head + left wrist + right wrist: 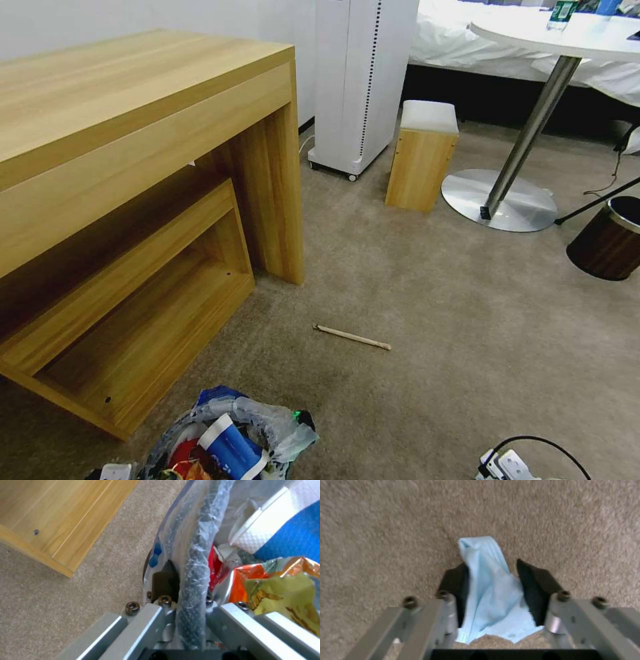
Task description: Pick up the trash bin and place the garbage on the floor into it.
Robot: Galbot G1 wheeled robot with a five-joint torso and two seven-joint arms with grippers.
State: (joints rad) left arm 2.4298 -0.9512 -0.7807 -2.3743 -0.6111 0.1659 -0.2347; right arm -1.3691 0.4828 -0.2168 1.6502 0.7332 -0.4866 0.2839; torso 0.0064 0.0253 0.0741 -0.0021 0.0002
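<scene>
- Head view: the trash bin point(230, 443) sits at the lower edge, slightly left of centre, its crinkly bag rim open and stuffed with a blue-white carton point(230, 447) and red and orange wrappers. By the bin's lower left rim a small pale part of the left gripper point(115, 472) shows. At the lower right corner the right gripper point(510, 467) shows as a pale block with a black cable looping over it. A thin wooden stick point(352, 337) lies on the floor point(433, 320), well ahead of the bin. A wooden desk point(133, 173) with a low shelf stands to the left, close to the bin. Farther off stand a white appliance point(360, 80), a small wooden stool point(422, 155), a round table's metal base point(500, 200) and, at the right edge, a brown wood-look bin point(610, 240).
- Left wrist view: the left gripper point(181, 600) clamps the bin's dark rim point(196, 580) through the plastic liner, one finger outside the wall, the other inside against the litter. An orange and yellow wrapper point(280, 587) and the carton press close to the inner finger. The desk's shelf corner point(50, 530) lies nearby on the carpet.
- Right wrist view: the right gripper point(493, 585) points down over the carpet, its dark pads point(533, 590) closed partway on a light blue face mask point(490, 590) that lies crumpled between them.
</scene>
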